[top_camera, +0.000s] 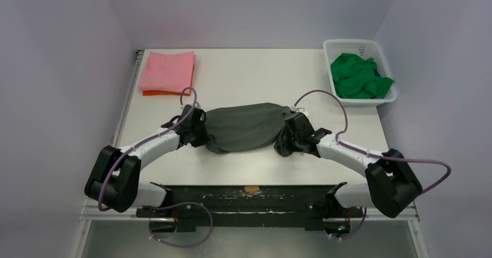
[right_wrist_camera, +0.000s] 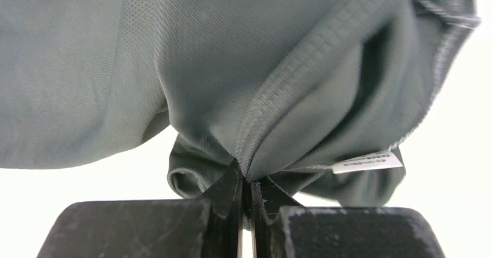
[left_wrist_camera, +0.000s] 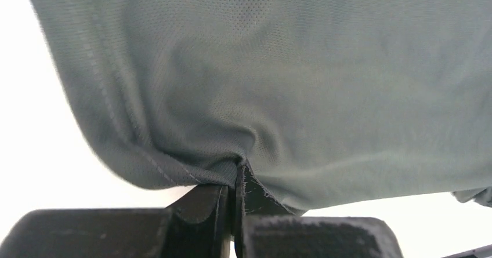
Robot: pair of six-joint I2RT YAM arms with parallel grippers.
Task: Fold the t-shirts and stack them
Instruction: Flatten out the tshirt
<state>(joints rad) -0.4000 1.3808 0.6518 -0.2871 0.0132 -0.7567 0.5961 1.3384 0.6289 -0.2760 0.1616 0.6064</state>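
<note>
A dark charcoal-grey t-shirt [top_camera: 243, 127] lies bunched across the middle of the white table [top_camera: 267, 72], stretched between both arms. My left gripper [top_camera: 198, 131] is shut on its left edge; in the left wrist view the cloth [left_wrist_camera: 278, 78] is pinched between the fingertips [left_wrist_camera: 239, 174]. At the shirt's right end my right gripper [top_camera: 290, 136] is shut on a gathered hem [right_wrist_camera: 255, 90] near a white label [right_wrist_camera: 367, 161], its fingertips [right_wrist_camera: 248, 180] closed on the fold. A folded pink t-shirt [top_camera: 168, 71] lies on an orange one [top_camera: 158, 93] at the back left. A bright green t-shirt [top_camera: 358, 77] fills the basket.
The white lattice basket [top_camera: 385, 55] stands at the table's back right corner. A black rail [top_camera: 249, 195] with a small tan patch runs along the near edge between the arm bases. Grey walls close in on both sides.
</note>
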